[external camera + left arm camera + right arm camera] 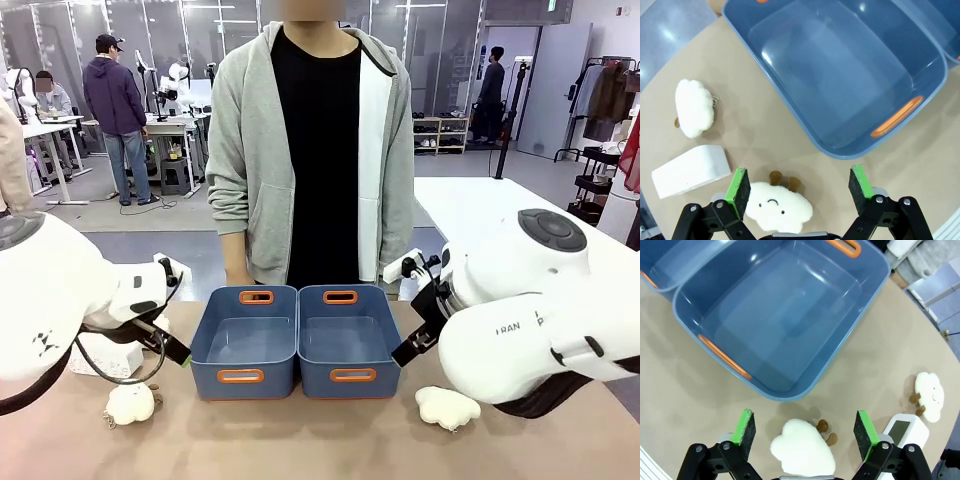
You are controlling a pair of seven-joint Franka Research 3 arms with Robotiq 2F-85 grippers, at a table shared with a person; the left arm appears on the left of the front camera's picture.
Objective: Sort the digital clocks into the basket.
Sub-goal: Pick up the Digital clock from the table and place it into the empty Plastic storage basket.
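Two identical blue baskets with orange handle slots stand side by side mid-table, the left basket [245, 345] and the right basket [340, 340], both with nothing in them. One white digital clock [690, 170] lies left of the left basket [840, 75], beside my open left gripper [800, 187]. The other digital clock [905, 430], grey display up, lies by the right finger of my open right gripper [805, 429], near the right basket [785, 315]. Each gripper hovers over a plush toy and holds nothing.
Cream plush toys lie under the left gripper [777, 207], farther off on that side [694, 107], under the right gripper [802, 445] and beyond the right clock [930, 395]. A person in a grey hoodie [310, 150] stands at the far edge behind the baskets.
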